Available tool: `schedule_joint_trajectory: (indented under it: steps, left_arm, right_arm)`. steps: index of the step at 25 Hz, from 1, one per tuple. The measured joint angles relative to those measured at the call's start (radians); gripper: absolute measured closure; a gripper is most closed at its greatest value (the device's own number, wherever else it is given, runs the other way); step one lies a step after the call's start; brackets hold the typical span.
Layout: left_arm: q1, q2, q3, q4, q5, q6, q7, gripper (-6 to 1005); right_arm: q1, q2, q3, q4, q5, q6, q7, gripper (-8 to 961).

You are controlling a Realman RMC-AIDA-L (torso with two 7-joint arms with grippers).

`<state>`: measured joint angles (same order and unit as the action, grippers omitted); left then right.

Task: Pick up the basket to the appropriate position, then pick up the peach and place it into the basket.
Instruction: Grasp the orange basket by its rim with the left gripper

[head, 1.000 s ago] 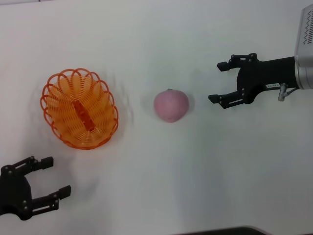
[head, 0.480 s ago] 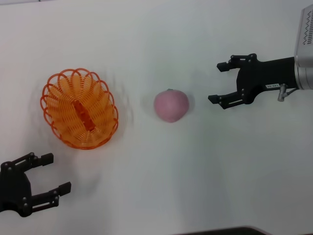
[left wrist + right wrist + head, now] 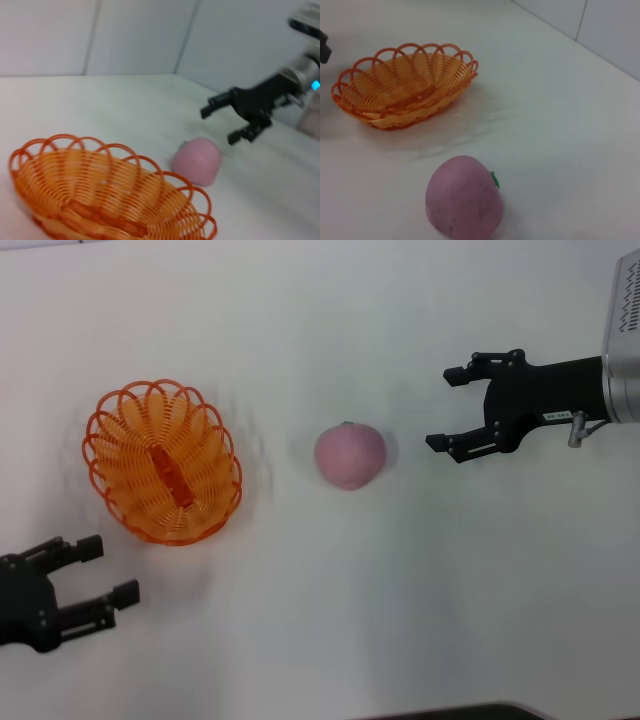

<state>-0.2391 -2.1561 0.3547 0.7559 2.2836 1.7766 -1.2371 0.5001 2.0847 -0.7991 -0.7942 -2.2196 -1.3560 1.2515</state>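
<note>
Since the earlier frames the left gripper had drawn back toward the near left corner of the white bench and its fingers were still parted as wide as before and held nothing; the basket, the peach and the right gripper lay as they had a second before. Nearest the robot was that left gripper, low on the left, pointing toward the basket and clear of it, with bare bench between. Farther out stood one basket, orange looped wire with a scalloped rim, upright on the bench at the left; its long axis ran from far-left to near-right in the head view, and a darker orange strip lay along that same axis in its floor. It was empty. One peach sat on the bench near the middle, well apart from the basket and to its right, with its narrower end turned toward the near side and a small dark stem spot on its far edge; the right wrist view showed a little green mark at that spot. Beyond it on the right hung the right gripper, reaching in from the right edge with its fingers spread wide and empty, aimed at the peach and near it but not touching. Two grippers, one basket, one peach.
</note>
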Motion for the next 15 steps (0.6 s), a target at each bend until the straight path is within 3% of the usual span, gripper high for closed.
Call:
schedule_joint_trajectory:
  steps: [9, 15]
  left_arm:
    - [-0.041, 0.021, -0.005, 0.002, 0.005, -0.003, -0.198, 162]
    - [-0.094, 0.058, -0.038, 0.004, 0.008, -0.044, -0.466, 164]
  right_arm:
    - [0.000, 0.000, 0.000, 0.000, 0.000, 0.002, -0.006, 6]
    - [0.000, 0.001, 0.000, 0.001, 0.000, 0.015, -0.006, 6]
